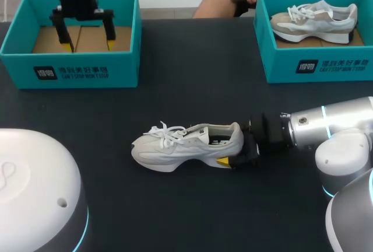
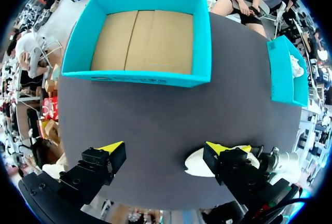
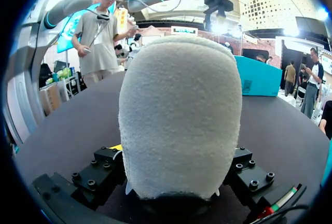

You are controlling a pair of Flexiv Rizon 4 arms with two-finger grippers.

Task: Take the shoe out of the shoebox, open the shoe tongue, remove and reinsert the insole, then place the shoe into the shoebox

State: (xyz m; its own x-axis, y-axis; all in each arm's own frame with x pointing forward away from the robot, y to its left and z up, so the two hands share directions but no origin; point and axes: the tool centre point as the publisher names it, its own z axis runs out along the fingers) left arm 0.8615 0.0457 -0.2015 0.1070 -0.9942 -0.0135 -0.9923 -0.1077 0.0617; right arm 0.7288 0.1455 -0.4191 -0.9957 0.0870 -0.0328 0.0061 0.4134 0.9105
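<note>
Pin the white mesh lace-up sneaker [image 1: 175, 147] on the black table [image 1: 192, 88] with the right gripper [image 1: 234, 147] clamped on its heel, and bring the wide-open left gripper [image 1: 88, 46] onto the tongue [image 1: 192, 131].

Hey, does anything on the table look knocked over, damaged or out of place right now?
Nothing stands out. The white sneaker stands upright on its sole mid-table, its heel held in the right hand. Both teal boxes sit upright: the left shoebox is empty, and the right shoebox holds another sneaker.
</note>
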